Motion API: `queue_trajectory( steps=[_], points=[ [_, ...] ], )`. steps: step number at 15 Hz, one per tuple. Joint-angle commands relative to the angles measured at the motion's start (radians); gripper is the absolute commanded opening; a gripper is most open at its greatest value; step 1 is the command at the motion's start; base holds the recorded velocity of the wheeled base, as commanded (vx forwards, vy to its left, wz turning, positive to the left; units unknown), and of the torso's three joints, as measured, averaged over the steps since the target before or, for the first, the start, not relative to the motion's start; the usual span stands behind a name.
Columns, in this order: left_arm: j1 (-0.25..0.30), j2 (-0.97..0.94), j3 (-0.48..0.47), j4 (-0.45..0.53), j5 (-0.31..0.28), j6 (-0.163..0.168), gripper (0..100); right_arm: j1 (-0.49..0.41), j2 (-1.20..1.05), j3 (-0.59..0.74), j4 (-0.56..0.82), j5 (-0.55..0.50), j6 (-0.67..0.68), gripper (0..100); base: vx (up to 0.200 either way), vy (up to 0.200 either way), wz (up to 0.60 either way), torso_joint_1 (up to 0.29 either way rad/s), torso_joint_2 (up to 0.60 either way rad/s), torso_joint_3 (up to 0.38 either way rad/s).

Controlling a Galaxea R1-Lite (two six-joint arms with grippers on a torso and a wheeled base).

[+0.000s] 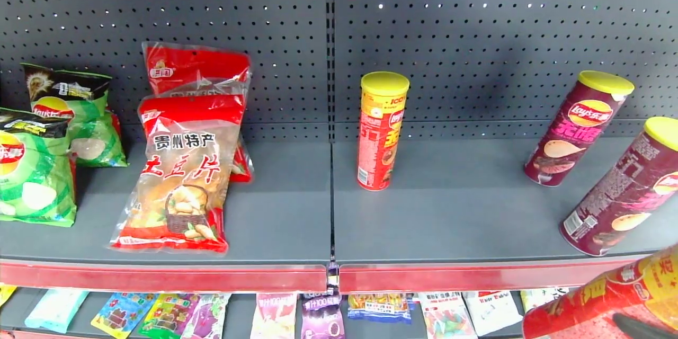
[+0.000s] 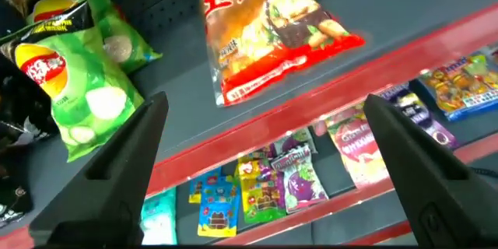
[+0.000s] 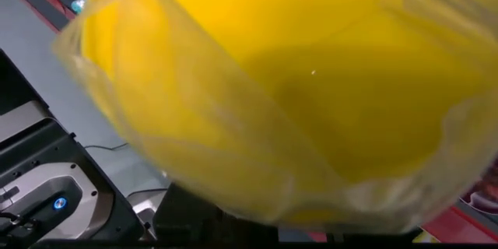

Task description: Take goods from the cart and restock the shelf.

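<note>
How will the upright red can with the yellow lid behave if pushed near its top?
The upright red can is tall on a narrow base, so it would likely tip. Once down, its round body would probably roll on the flat shelf. It looks stiff, unlikely to crumple.

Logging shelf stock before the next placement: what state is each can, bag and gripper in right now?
Red can on shelf: upright, lid on.
Maroon cans: standing, lids on.
Held red can: tilted, in right gripper.
Potato bags: sealed, leaning back.
Green chip bags: sealed, puffed.
Left gripper: open, empty.
</note>
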Motion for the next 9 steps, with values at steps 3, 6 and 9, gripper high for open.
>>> queue_trajectory(
  steps=[3, 6, 9],
  points=[
    [-0.002, 0.171, -0.072, -0.02, -0.104, -0.009, 100, 0.001, 0.001, 0.01, -0.001, -0.003, -0.003, 0, 0.0, 0.0, 0.0, 0.0, 0.0, 0.0],
    [-0.002, 0.496, -0.266, -0.141, -0.31, -0.144, 100, 0.001, 0.01, -0.01, -0.001, 0.005, 0.0, 0, 0.0, 0.0, 0.0, 0.0, 0.0, 0.0],
    [-0.075, 0.741, -0.434, -0.184, -0.476, -0.184, 100, -0.001, 0.016, -0.001, -0.001, 0.001, 0.001, 0, 0.0, 0.0, 0.0, 0.0, 0.0, 0.0]
  ],
)
